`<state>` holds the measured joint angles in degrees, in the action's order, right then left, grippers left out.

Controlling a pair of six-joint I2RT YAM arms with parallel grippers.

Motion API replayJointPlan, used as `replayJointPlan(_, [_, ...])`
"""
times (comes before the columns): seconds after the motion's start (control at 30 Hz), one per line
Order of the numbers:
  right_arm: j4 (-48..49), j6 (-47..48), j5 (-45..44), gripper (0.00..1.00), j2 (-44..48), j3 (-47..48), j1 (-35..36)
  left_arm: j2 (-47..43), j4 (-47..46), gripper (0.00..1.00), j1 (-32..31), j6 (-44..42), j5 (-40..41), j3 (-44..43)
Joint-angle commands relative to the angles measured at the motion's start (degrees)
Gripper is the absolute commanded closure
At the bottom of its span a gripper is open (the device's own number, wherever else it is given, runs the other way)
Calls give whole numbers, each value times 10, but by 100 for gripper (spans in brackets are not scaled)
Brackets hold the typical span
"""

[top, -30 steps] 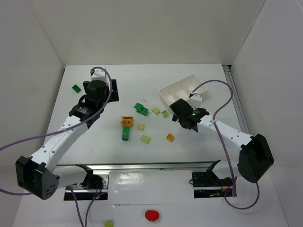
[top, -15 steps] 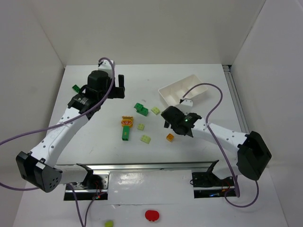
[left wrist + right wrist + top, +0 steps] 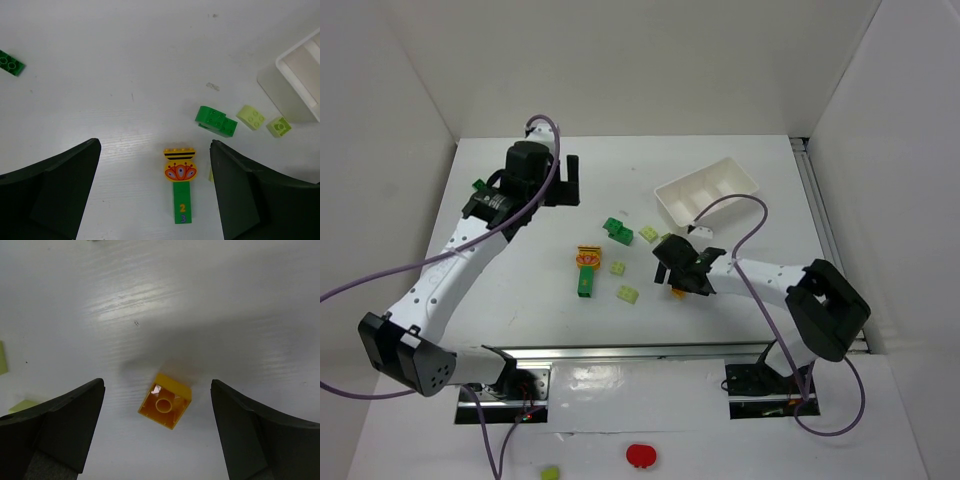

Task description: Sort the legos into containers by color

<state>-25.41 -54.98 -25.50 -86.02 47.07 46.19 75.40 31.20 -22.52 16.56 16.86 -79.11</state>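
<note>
Right tool point(image 3: 157, 390) is now hovering wide open over the orange lego point(image 3: 165, 407), lower centre-right, having swung off the tray point(image 3: 667, 205) at upper right. Next pick is starting, though clearance is hard to judge. Left tool point(image 3: 568, 180) is idling wide open, upper left.

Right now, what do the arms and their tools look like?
Both the left arm and right arm have white links with black joints. A purple cable loops along each. The left tool and right tool have broad, black, wedge-shaped fingers.
</note>
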Motion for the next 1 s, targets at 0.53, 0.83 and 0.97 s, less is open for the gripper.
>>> replayJointPlan(0.53, [-67, -141, 31, 20, -40, 30, 5, 9, -3, 0, 9, -11, 3, 11])
replayJointPlan(0.83, [-85, -132, 7, 52, -51, 43, 5, 9, -3, 0, 9, -11, -3, 11])
replayJointPlan(0.97, [-91, -94, -10, 56, -29, 74, 10, 15, -3, 0, 9, -4, -3, 5])
